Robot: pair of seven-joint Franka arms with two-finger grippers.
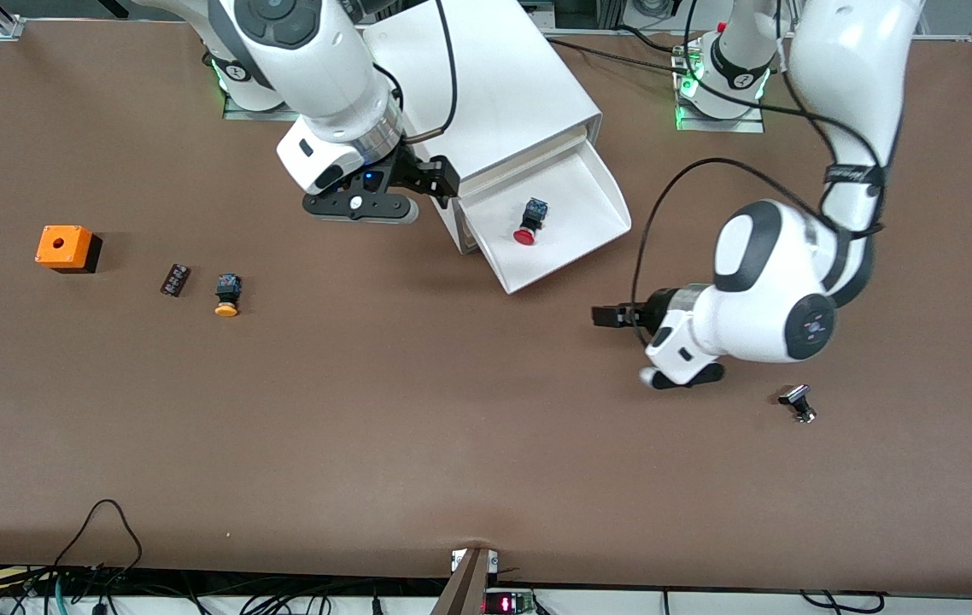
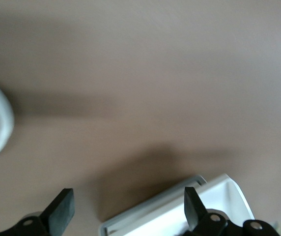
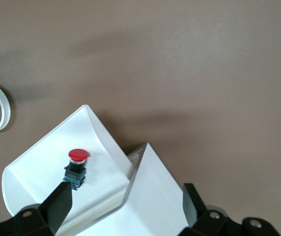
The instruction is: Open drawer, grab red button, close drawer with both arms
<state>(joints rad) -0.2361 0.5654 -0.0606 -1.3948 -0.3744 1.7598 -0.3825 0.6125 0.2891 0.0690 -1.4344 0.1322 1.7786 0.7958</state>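
Here the drawer point(image 1: 567, 224) stands pulled out of the white cabinet point(image 1: 486, 85), a shallow white tray with sloped sides. The button point(image 1: 530, 221) lies in it on its side, red cap toward the front camera. The right gripper point(image 1: 443, 181), fingers spread and empty, hangs over the cabinet's edge. The left gripper point(image 1: 610, 317), fingers spread and empty, is beside the drawer.

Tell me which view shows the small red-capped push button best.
The right wrist view: the small red-capped push button lies unobstructed in the pulled-out white plastic drawer, cap and black-and-blue body both clear. The front view shows it whole but smaller. The left wrist view shows only a corner of the drawer, no button.
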